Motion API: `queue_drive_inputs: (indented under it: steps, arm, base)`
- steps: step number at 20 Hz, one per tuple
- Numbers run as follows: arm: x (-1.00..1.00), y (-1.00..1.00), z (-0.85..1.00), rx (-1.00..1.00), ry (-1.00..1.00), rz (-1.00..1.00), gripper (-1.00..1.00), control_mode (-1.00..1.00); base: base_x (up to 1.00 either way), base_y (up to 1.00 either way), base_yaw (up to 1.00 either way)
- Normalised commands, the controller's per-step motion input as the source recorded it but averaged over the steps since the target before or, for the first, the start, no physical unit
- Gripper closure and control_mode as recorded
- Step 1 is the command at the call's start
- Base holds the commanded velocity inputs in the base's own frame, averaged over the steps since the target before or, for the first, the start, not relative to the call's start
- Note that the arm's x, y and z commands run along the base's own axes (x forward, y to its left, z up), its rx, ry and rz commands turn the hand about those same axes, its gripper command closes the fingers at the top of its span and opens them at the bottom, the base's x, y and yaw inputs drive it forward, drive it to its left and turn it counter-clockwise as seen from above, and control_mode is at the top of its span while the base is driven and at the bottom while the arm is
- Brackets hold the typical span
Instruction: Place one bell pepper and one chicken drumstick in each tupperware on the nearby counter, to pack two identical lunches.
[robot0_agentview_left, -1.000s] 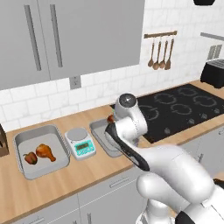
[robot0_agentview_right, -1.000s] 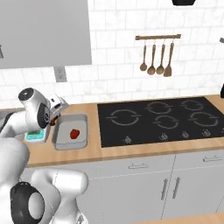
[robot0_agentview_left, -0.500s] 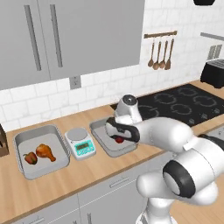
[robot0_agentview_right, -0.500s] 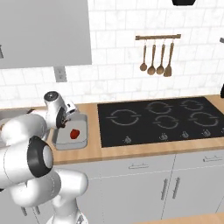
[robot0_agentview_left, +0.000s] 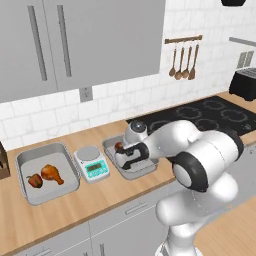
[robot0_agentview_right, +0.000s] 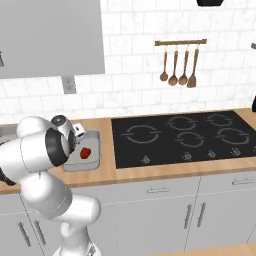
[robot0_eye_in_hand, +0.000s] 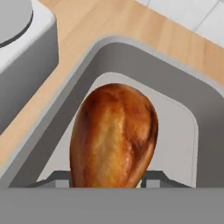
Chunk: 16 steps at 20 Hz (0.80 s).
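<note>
Arm folded low, pincer (robot0_agentview_left: 125, 156) over right tupperware (robot0_agentview_left: 145, 170) at frame centre.
Pincer clamped on chicken drumstick (robot0_eye_in_hand: 114, 135), fat end out, inside the tub beside bell pepper (robot0_agentview_right: 85, 152) on tabletop (robot0_agentview_left: 115, 192).

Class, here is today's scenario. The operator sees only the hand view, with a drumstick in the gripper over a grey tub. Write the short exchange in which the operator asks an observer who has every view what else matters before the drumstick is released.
Operator: Does the tub below me have its pepper?
Observer: Yes. In the right base view a red bell pepper lies in the tupperware under the hand, beyond the held drumstick that the gripper is shut on.
Operator: And the other lunch?
Observer: Packed. In the left base view the far tupperware holds a dark-patched pepper beside a second drumstick.
Operator: What is the white block at my upper left?
Observer: A small scale, standing on the counter between the two tubs.
</note>
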Motion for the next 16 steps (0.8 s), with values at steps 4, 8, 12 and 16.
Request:
queue_drive_inputs:
  steps: [4, 8, 12, 16]
  arm:
    - [0.25, -0.12, 0.01, 0.04, 0.08, 0.0, -1.0, -1.0]
    - [0.0, -0.13, 0.24, 0.08, 0.02, 0.0, -1.0, -1.0]
    - [-0.48, -0.26, 0.65, 0.11, -0.07, -0.02, -1.0, -1.0]
    - [-1.0, -0.73, 1.0, 0.16, -0.45, -0.04, -1.0, -1.0]
  base:
    - [0.0, 0.0, 0.0]
    - [0.0, 0.0, 0.0]
    - [0.0, 0.0, 0.0]
    - [0.0, 0.0, 0.0]
